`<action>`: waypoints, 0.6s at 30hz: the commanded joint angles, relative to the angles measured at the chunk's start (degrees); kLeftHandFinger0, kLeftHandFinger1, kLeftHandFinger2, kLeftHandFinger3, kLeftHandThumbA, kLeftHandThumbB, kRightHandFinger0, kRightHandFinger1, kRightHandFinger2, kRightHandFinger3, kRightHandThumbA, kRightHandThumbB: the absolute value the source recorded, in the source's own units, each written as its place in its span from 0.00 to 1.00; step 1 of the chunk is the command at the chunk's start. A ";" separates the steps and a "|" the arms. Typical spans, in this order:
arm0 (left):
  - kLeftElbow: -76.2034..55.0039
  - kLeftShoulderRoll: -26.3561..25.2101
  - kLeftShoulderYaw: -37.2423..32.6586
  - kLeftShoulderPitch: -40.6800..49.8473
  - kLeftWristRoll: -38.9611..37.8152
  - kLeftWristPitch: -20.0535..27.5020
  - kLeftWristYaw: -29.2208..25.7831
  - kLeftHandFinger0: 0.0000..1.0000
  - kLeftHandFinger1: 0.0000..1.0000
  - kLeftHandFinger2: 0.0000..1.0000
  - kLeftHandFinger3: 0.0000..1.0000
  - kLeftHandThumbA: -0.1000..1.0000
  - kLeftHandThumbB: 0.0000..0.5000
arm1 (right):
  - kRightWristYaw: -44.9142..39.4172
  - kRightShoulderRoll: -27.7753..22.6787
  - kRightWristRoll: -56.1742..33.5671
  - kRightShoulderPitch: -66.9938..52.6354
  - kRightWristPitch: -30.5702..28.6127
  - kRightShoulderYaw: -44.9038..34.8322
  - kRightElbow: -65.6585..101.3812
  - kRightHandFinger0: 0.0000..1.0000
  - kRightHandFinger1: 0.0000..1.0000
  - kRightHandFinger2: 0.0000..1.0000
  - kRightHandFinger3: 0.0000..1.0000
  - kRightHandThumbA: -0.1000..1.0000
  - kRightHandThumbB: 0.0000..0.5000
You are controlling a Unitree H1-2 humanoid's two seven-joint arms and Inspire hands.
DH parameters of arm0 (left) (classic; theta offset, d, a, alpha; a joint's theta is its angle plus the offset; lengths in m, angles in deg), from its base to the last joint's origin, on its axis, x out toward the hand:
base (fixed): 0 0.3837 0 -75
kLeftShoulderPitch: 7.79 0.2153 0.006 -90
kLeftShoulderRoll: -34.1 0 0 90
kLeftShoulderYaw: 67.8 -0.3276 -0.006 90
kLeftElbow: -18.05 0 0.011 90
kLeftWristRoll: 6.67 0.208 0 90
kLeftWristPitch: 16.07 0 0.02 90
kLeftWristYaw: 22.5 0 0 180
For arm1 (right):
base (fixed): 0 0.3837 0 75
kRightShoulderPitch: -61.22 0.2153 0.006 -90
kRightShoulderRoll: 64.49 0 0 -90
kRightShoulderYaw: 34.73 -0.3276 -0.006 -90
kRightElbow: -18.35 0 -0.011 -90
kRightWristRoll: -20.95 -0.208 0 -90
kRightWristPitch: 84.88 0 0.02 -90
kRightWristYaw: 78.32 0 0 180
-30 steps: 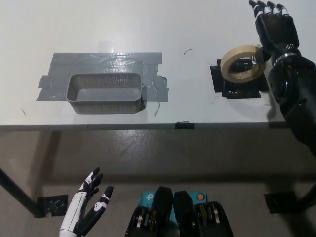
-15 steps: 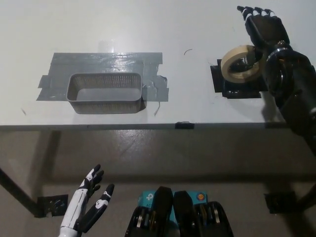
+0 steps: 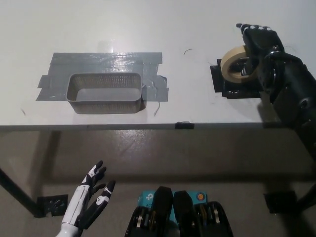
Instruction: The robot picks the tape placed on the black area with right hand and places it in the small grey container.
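Right hand (image 3: 259, 42) now sits directly over the far-right side of the tape (image 3: 236, 64), having come down and leftward from its raised position beyond the roll a second ago. Its fingers stretch out above the roll's right edge, and they have not closed on it. Tape remains on the black area (image 3: 223, 85), at the table's right, roll lying tilted as before; no lift yet. Judgement: approach is still under way and the grasp has not started, so the pick is only beginning. Small grey container (image 3: 104, 93) stands well apart to the left on its grey tape patch (image 3: 103, 61), with nothing in it. Left hand (image 3: 91, 202) rests below the table (image 3: 148, 29) edge, fingers spread, holding nothing.
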 commanded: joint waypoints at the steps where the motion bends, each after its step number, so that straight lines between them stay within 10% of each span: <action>1: -1.80 -0.87 0.06 -0.75 -0.18 0.24 0.77 0.91 1.00 1.00 1.00 0.77 0.02 | 10.62 0.80 -1.01 5.04 -8.34 0.58 -4.69 1.00 0.96 0.93 0.93 0.38 0.62; 3: -1.99 -1.00 -0.25 -1.01 0.01 0.07 1.09 0.90 1.00 1.00 1.00 0.77 0.02 | 19.70 1.09 -2.45 3.63 -12.47 -1.06 -5.40 0.17 0.33 0.46 0.48 0.02 0.57; 4: -1.89 -0.97 -0.33 -1.20 0.06 0.11 1.11 0.90 1.00 1.00 1.00 0.77 0.02 | 21.32 1.04 -2.41 3.49 -13.11 -1.11 -5.61 0.04 0.22 0.38 0.39 0.00 0.53; 5: -1.86 -0.92 -0.37 -1.22 0.21 0.15 1.02 0.88 1.00 1.00 1.00 0.77 0.02 | 25.53 1.20 -1.58 2.98 -13.54 -0.66 -5.77 0.00 0.14 0.31 0.30 0.00 0.45; 9: -1.65 -0.94 -0.53 -1.02 0.50 0.76 0.89 0.85 0.98 1.00 1.00 0.76 0.01 | 28.51 1.46 -1.71 2.36 -14.24 -0.89 -6.07 0.00 0.34 0.72 0.46 0.00 0.37; 12: -1.42 -1.14 -0.51 -0.94 0.37 1.23 0.99 0.82 0.95 1.00 1.00 0.74 0.01 | 30.24 1.39 -3.00 1.86 -16.07 -2.07 -6.10 0.02 0.57 0.98 0.98 0.00 0.36; 18: -1.07 -1.40 -0.26 -0.85 0.22 1.68 1.03 0.80 0.92 1.00 1.00 0.72 0.01 | 32.26 0.80 -2.90 2.23 -18.51 -2.09 -5.67 0.01 0.53 0.87 1.00 0.00 0.36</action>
